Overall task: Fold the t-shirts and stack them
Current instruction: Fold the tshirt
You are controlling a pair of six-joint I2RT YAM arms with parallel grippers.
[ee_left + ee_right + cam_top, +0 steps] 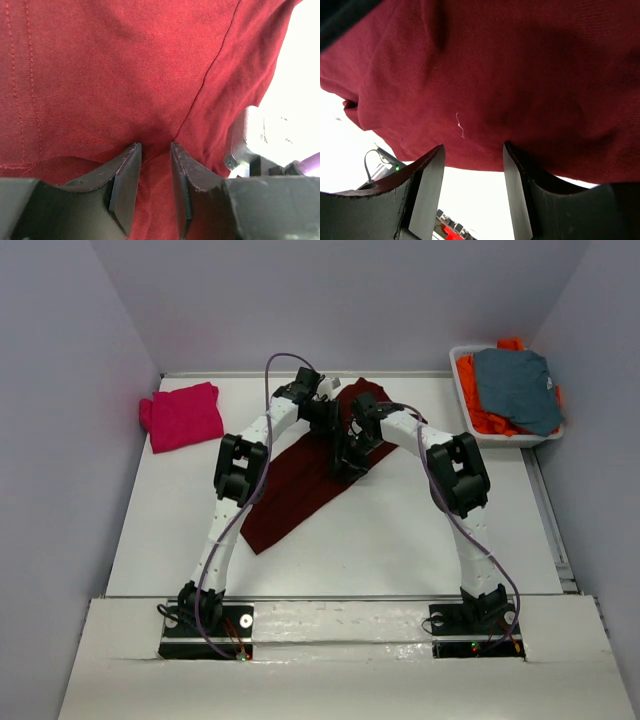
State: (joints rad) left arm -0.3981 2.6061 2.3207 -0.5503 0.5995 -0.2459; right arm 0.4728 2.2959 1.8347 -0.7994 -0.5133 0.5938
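The dark maroon t-shirt (pixel 290 495) lies as a long strip slanting across the middle of the table. Both arms reach over its far end. My left gripper (pixel 325 418) points down into the cloth (pixel 125 75). Its jaws stand partly apart, tips (pixel 156 146) pressed into a crease, cloth showing in the gap. My right gripper (pixel 352 455) is partly open. In its own wrist view the tips (pixel 472 146) sit at the edge of the maroon cloth (pixel 520 75), with bare white table between the fingers. A folded magenta-pink t-shirt (pixel 182 415) lies at the far left.
A white bin (pixel 463 390) at the far right holds an orange garment (pixel 490 418) under a grey-blue one (pixel 517 388). The grey side walls stand close to the table on both sides. The arm bases sit at the near edge.
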